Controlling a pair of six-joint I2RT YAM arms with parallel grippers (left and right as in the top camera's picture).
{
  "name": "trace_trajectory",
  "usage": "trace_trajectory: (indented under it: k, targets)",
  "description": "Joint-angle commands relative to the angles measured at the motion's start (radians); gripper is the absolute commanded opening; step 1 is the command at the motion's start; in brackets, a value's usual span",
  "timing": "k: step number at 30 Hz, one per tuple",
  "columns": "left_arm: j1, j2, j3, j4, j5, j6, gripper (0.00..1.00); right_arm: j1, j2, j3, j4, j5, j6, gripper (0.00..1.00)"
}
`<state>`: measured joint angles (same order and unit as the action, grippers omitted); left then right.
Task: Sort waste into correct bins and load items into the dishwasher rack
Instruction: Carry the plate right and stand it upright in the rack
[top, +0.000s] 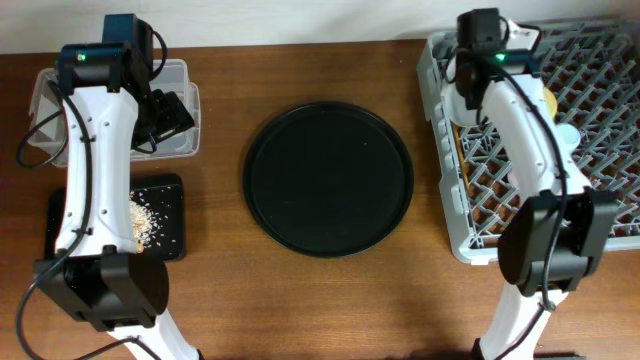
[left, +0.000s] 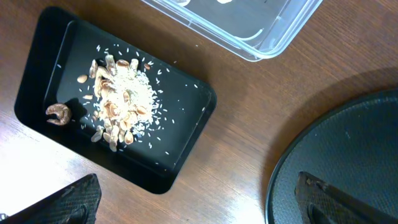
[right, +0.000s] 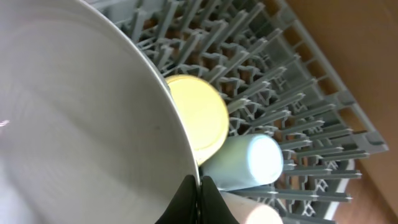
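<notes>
Pale grey-green round plate (right: 81, 118) is held on edge over the large grey lattice dishwasher rack (right: 298, 81), beside the yellow bowl (right: 202, 118). Its rim is clamped in the right pincer (right: 199, 193), apparently to slot between pegs. Empty, the left pincer (left: 196, 193) hangs spread apart.

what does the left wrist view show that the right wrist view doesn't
Only the left wrist view: the shallow black tray holding food scraps, a corner of the clear box, the round black tray's edge, and the open left pincer. Only the right wrist view: the right pincer shut on the plate's rim, with the yellow bowl and light blue cup in the rack. Both: the brown wooden table.
</notes>
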<state>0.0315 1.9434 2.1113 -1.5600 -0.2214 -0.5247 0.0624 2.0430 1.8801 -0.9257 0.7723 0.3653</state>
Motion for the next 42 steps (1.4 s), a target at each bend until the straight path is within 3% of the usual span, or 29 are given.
trace_trajectory:
  k: [1,4,10,13,15,16,17,19,21,28,36,42]
  targets:
    - [0.002,0.003,0.003,-0.001,-0.004,-0.005,0.99,0.031,0.004,0.003,0.024,0.049,0.008,0.04]
    - [0.002,0.003,0.003,-0.001,-0.004,-0.006,0.99,0.048,0.001,0.013,0.025,0.059,0.005,0.13]
    - [0.002,0.003,0.003,-0.001,-0.004,-0.005,0.99,0.08,-0.07,0.06,0.004,0.01,0.005,0.19]
    - [0.002,0.003,0.003,-0.001,-0.004,-0.006,0.99,0.081,-0.114,0.132,-0.041,-0.127,0.005,0.36]
    - [0.002,0.003,0.003,-0.001,-0.004,-0.005,0.99,0.067,-0.152,0.197,-0.072,-0.215,0.005,0.39]
    - [0.002,0.003,0.003,-0.001,-0.004,-0.006,0.99,0.053,-0.165,0.225,-0.082,-0.245,0.005,0.49]
    - [0.002,0.003,0.003,-0.001,-0.004,-0.005,0.99,0.023,-0.173,0.254,-0.091,-0.282,0.005,0.52]
    - [0.002,0.003,0.003,-0.001,-0.004,-0.006,0.99,-0.061,-0.174,0.279,-0.1,-0.38,0.005,0.38]
    - [0.002,0.003,0.003,-0.001,-0.004,-0.006,0.99,-0.177,-0.17,0.278,-0.125,-0.555,0.01,0.04]
    - [0.002,0.003,0.003,-0.001,-0.004,-0.005,0.99,-0.455,-0.067,0.278,-0.141,-1.134,0.004,0.04]
    - [0.002,0.003,0.003,-0.001,-0.004,-0.005,0.99,-0.443,0.142,0.278,-0.163,-1.323,-0.047,0.04]
    - [0.002,0.003,0.003,-0.001,-0.004,-0.005,0.99,-0.415,0.166,0.279,-0.159,-1.409,-0.097,0.04]
